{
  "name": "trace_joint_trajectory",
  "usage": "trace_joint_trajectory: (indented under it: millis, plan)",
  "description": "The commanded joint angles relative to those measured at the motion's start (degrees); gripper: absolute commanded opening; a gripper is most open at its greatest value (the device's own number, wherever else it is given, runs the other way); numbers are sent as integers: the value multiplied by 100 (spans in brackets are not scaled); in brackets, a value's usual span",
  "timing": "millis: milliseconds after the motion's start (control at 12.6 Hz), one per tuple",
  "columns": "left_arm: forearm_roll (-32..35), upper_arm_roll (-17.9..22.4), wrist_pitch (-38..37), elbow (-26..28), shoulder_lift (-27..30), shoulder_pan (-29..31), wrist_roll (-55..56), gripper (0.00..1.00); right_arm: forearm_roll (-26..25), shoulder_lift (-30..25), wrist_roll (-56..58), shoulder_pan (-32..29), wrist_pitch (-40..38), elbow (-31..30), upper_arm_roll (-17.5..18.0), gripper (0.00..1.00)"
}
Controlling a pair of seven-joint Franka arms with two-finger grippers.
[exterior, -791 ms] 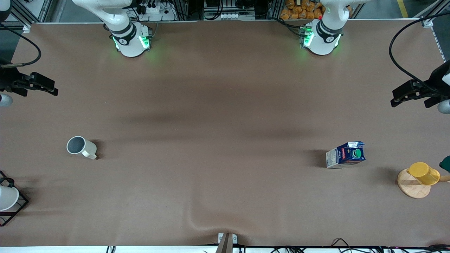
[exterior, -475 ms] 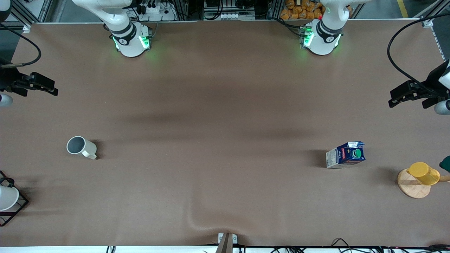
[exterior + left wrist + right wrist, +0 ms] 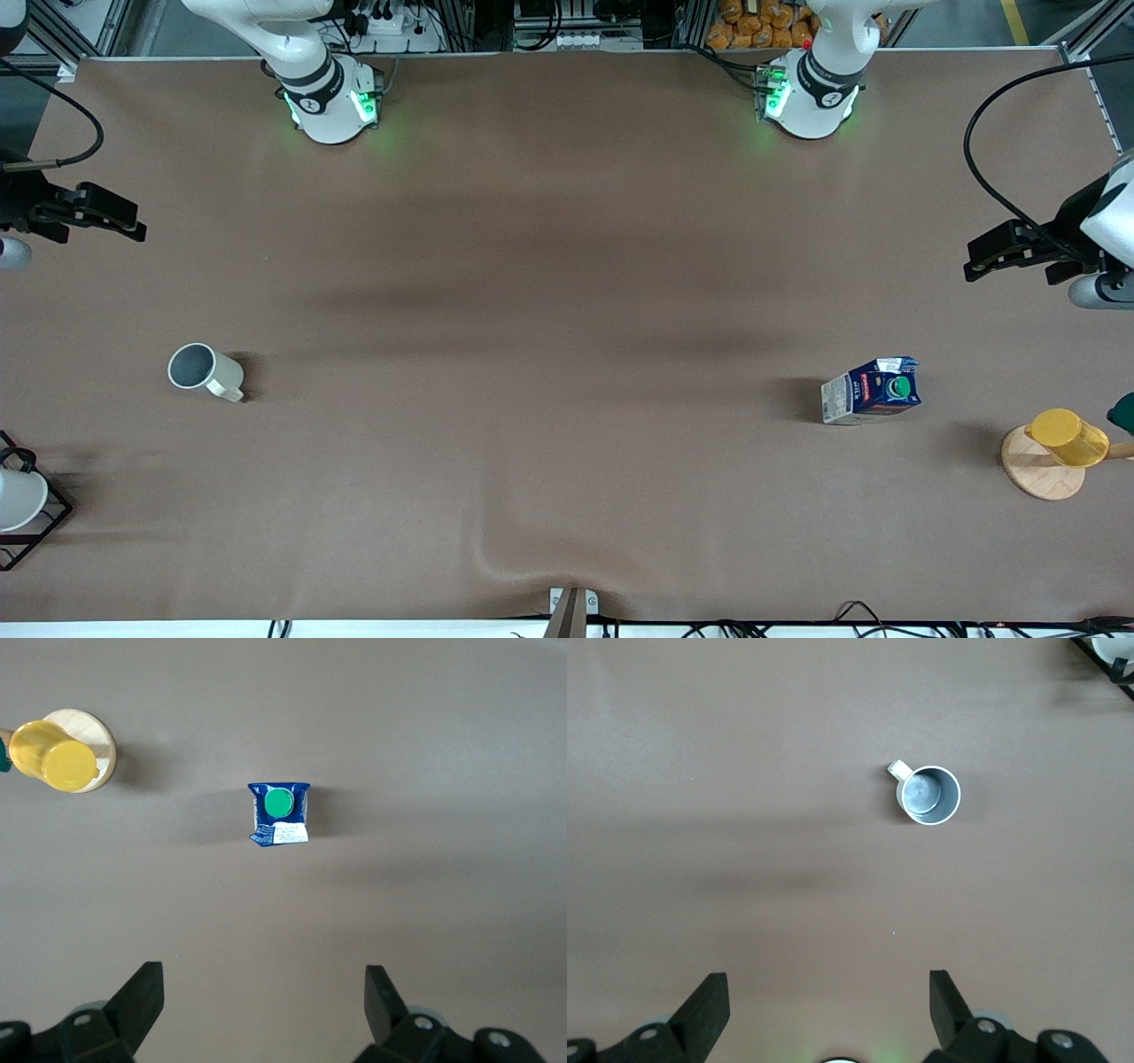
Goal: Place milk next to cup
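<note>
The milk (image 3: 873, 391) is a dark blue carton with white sides and a green cap, standing on the brown table toward the left arm's end; it also shows in the left wrist view (image 3: 279, 813). The cup (image 3: 202, 370), a cream-white mug with a grey inside, stands toward the right arm's end and shows in the right wrist view (image 3: 928, 794). My left gripper (image 3: 997, 251) is open and empty, up in the air over the table's edge at the left arm's end; its jaws (image 3: 264, 992) stand wide apart. My right gripper (image 3: 111, 215) is open and empty at the right arm's end.
A yellow cup (image 3: 1067, 436) hangs on a wooden mug stand close to the milk, nearer the table's end. A white cup in a black wire rack (image 3: 22, 505) stands at the table's edge near the mug. A ridge in the table cover (image 3: 496, 558) lies near the front edge.
My left gripper has moved a little inward over the table, toward the milk's end. The right arm, milk and cup have not moved.
</note>
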State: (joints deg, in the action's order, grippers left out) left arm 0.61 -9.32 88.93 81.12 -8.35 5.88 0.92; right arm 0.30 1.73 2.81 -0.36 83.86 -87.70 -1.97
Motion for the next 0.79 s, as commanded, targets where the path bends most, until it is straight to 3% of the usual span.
trace_joint_trajectory:
  millis: [0,395,712]
  plan:
    - [35,-9,-60,-97,-9,-52,-30,100,75,29,-35,-34,-10,77,12,100]
    - [62,-17,-60,-97,35,-43,-39,100,75,135,-35,10,-1,77,21,100]
    - [62,-17,-25,-97,61,-43,5,100,-4,617,-26,-52,25,182,12,100]
